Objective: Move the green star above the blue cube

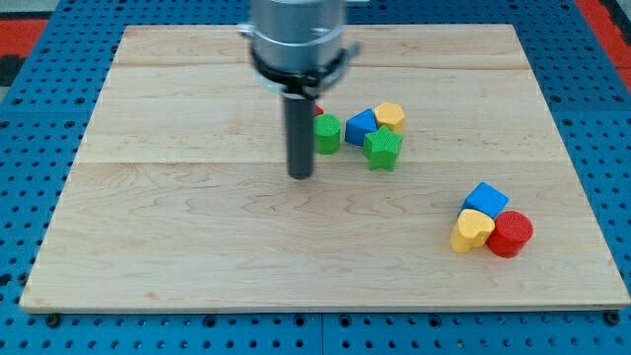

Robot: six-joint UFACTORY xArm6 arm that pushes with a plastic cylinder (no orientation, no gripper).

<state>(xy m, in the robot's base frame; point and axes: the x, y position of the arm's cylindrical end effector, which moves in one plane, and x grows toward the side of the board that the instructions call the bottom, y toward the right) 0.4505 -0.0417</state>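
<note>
The green star lies flat on the wooden board, a little to the view's right of the board's middle and in its upper half. It is squat and lumpy, with no clear long axis; which way its arms point is hard to make out. Touching it at the upper left is a blue block, its shape unclear, and just above that pair sits a yellow block. A green cylinder stands just to the view's left of the blue block. A sliver of red peeks out behind the rod; its shape is hidden.

My tip rests on the board to the view's left of this group, close beside the green cylinder and slightly lower in the view, apart from the green star. There is no pincer here, only the plain dark rod, and it holds nothing.

Well apart, toward the view's lower right, a second cluster sits tight together: the blue cube on top, a yellow heart-like block below left, a red cylinder below right.

Counted: two green, two blue, two yellow, one clear red plus the sliver.
</note>
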